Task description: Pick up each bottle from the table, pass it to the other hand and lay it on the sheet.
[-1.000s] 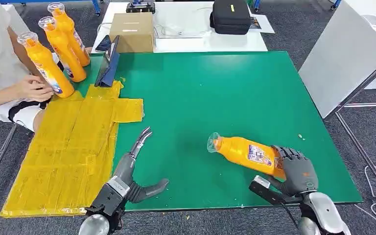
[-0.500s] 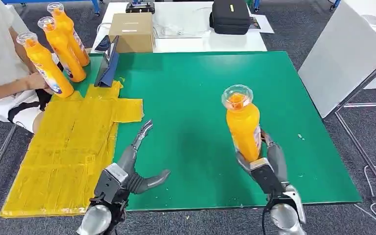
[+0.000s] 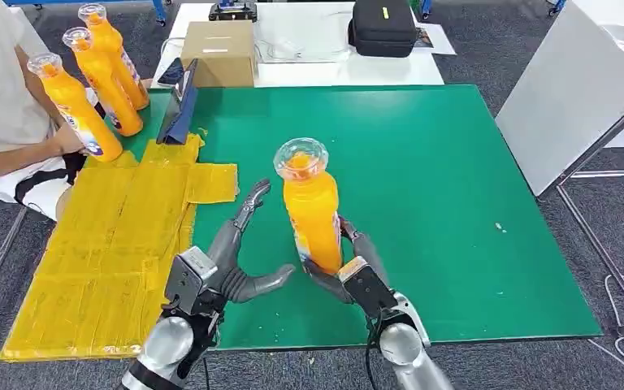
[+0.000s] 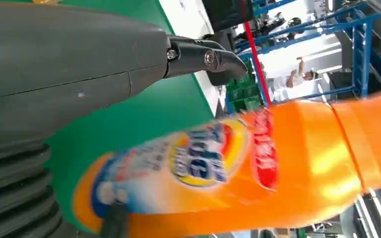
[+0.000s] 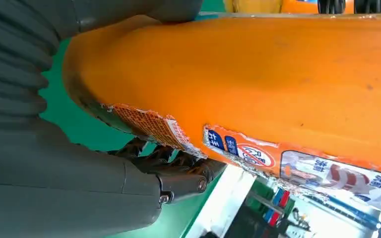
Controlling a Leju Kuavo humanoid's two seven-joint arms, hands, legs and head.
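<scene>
My right hand [image 3: 356, 275] grips the base of an orange bottle [image 3: 311, 210] with a clear cap and holds it upright above the green table [image 3: 422, 162]. The bottle's body and torn label [image 5: 287, 99] lie close against the right hand. My left hand [image 3: 231, 260] is open just left of the bottle, fingers spread toward it, thumb near its base; the bottle [image 4: 238, 168] passes right beside the left thumb [image 4: 198, 54]. The yellow sheet [image 3: 114, 252] covers the table's left part. Three more orange bottles [image 3: 77, 110] stand at the far left by a person's hand [image 3: 69, 138].
A dark blue folder [image 3: 180, 110] leans at the sheet's far end. Beyond the green table, a cardboard box [image 3: 219, 50] and a black case [image 3: 382, 26] sit on a white table. A white board [image 3: 569, 89] leans on the right.
My right hand raised the bottle it held, turned it from sideways to upright and carried it left toward the left hand. The left hand rose and reached a little toward it.
</scene>
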